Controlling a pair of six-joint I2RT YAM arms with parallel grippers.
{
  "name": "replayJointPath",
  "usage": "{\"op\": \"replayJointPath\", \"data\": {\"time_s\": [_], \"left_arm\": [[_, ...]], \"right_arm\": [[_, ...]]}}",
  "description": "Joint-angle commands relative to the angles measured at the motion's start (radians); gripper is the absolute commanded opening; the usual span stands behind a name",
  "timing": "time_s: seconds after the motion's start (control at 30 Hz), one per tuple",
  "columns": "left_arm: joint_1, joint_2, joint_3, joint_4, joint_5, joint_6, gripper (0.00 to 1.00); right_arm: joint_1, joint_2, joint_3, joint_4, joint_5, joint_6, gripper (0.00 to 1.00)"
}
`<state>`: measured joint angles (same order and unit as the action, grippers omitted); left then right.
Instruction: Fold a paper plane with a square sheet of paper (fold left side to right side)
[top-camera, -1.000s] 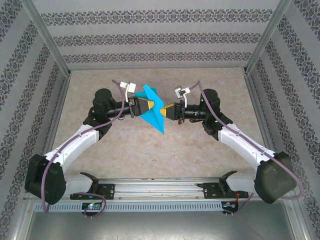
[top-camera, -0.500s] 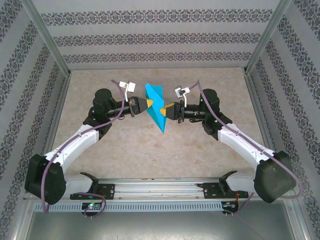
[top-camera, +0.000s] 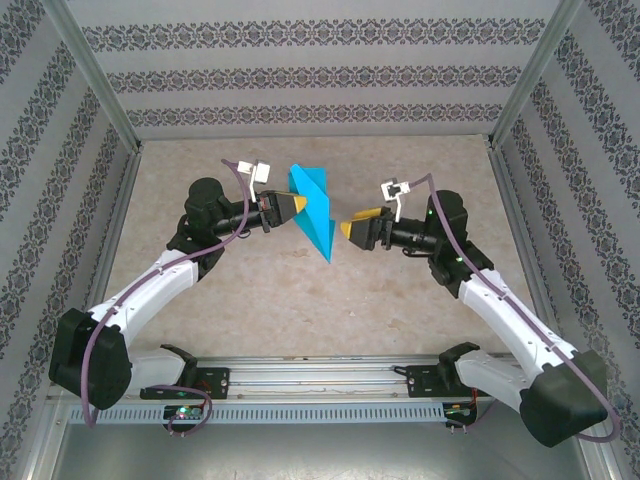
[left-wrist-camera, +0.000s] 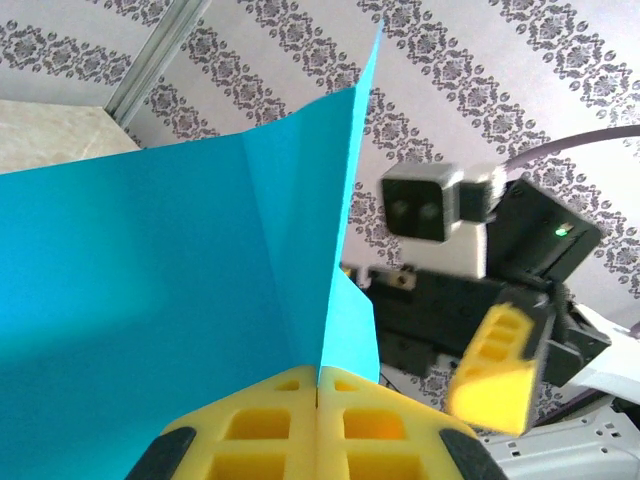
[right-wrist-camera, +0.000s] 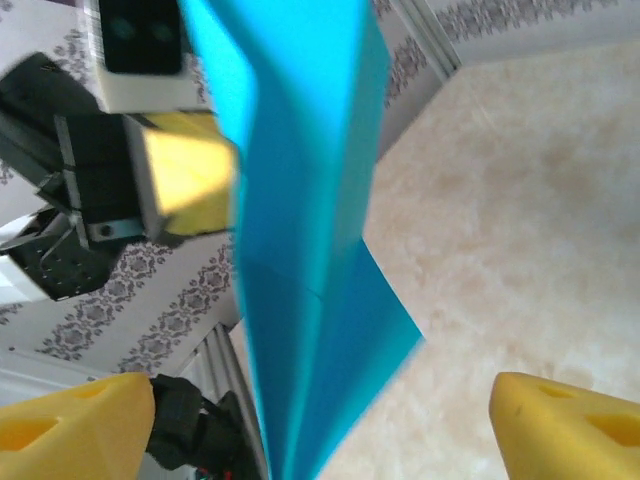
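Observation:
The turquoise-blue sheet of paper (top-camera: 315, 214) is folded into a narrow pointed shape and hangs in the air above the table, its tip pointing toward the near edge. My left gripper (top-camera: 297, 205) is shut on its left edge; in the left wrist view the paper (left-wrist-camera: 200, 260) rises out of the closed yellow pads (left-wrist-camera: 318, 388). My right gripper (top-camera: 349, 227) stands open just to the right of the sheet, apart from it. In the right wrist view the paper (right-wrist-camera: 300, 250) hangs between the wide-spread fingers (right-wrist-camera: 80, 430) without touching them.
The beige table top (top-camera: 330, 310) lies below the paper. Patterned walls and a metal frame (top-camera: 100, 100) enclose the table on three sides. The rail carrying the arm bases (top-camera: 320, 380) runs along the near edge.
My right gripper has opened, let go of the paper and drawn back to the right. My left gripper closed on the sheet and now holds it alone.

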<state>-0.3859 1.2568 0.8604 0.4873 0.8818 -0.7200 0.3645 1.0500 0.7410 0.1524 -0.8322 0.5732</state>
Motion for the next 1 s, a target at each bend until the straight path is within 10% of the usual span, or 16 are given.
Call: {"op": "replayJointPath", "data": {"time_s": [0.0, 0.3, 0.97], "left_arm": [[-0.016, -0.004, -0.002, 0.073, 0.005, -0.016, 0.03], [-0.033, 0.026, 0.009, 0.088, 0.012, -0.033, 0.03], [-0.038, 0.073, -0.003, 0.129, 0.023, -0.066, 0.14]], "right_arm": [[0.025, 0.023, -0.050, 0.012, -0.033, 0.063, 0.92], [0.090, 0.117, 0.008, 0.151, -0.107, 0.098, 0.88], [0.077, 0.118, 0.086, 0.114, -0.043, 0.052, 0.26]]}}
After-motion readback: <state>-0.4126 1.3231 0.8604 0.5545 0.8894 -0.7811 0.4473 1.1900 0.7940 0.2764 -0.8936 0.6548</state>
